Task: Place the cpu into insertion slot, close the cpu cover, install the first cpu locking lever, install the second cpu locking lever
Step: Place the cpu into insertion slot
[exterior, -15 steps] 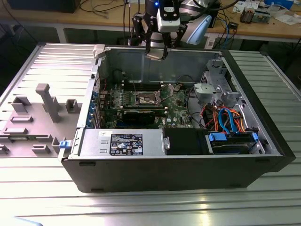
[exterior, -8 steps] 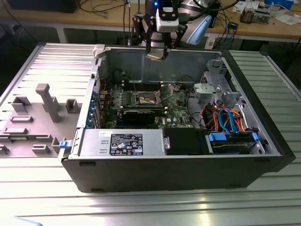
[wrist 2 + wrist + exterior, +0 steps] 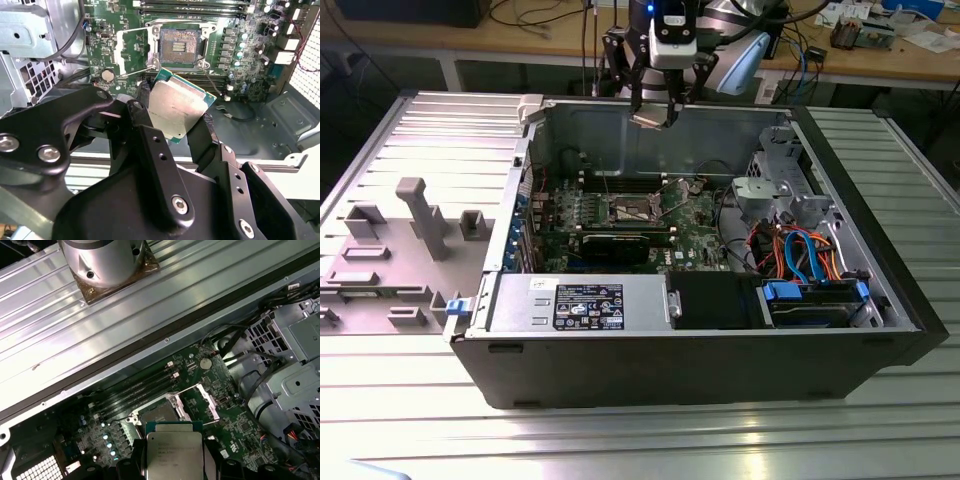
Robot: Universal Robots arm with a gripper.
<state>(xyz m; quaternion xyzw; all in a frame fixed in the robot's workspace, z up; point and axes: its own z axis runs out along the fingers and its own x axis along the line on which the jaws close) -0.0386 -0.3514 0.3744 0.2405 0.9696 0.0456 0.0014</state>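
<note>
My gripper (image 3: 176, 111) is shut on the cpu (image 3: 177, 106), a flat square chip with a silvery top and green edge, held by two opposite sides between black fingers (image 3: 141, 107). It hangs tilted above the motherboard, short of the insertion slot (image 3: 179, 46), whose dark pin field lies bare. The cpu cover (image 3: 131, 47) is swung open beside the slot. In the first wrist view the cpu (image 3: 173, 452) sits just before the slot (image 3: 157, 414) and the open cover (image 3: 201, 401). In the exterior view the gripper (image 3: 654, 118) hovers high over the case's back wall, above the slot (image 3: 632, 210).
The open computer case (image 3: 620, 360) lies on a ribbed metal table. A power supply (image 3: 580, 303) and drive bay with blue and orange cables (image 3: 800, 255) fill its front. A metal drive cage (image 3: 770, 190) stands right of the board. A grey plastic fixture (image 3: 415, 215) sits at the exterior view's left.
</note>
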